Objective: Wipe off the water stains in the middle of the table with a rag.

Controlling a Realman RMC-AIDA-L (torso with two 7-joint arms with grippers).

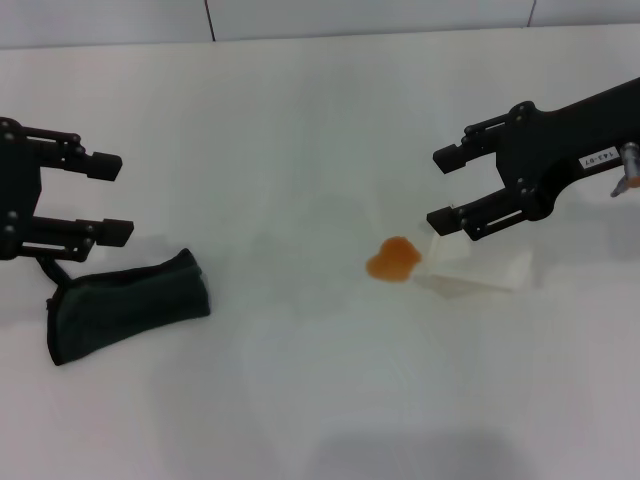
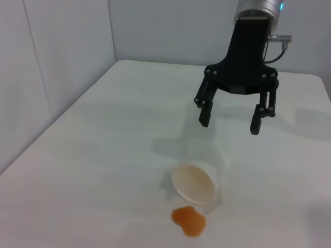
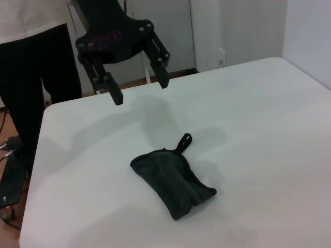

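Left end effector hangs above the counter at the robot's left, fingers spread wide, nothing btwn them. Right wrist view shows it from the front: two black fingers well apart, clear of the surface, shadow on the white top below.

Rag lies flat on the counter just below and beside the left end effector, not touching it. Dark green, folded, oblong, w/ a small loop sticking out at one end. In the right wrist view the rag sits in the open, apart from everything else.

Water stains: one small orange blotch, irregular outline, near the counter's middle, well apart from the rag. White paper cup lies tipped on its side just beside the blotch, mouth toward it. Left wrist view shows the same pair: cup on its side, blotch right at its rim.

Right end effector hovers above the cup at the robot's right, also wide open and empty; in the left wrist view it hangs over the cup w/o touching it.

Person in dark trousers stands at the counter's far edge in the right wrist view.
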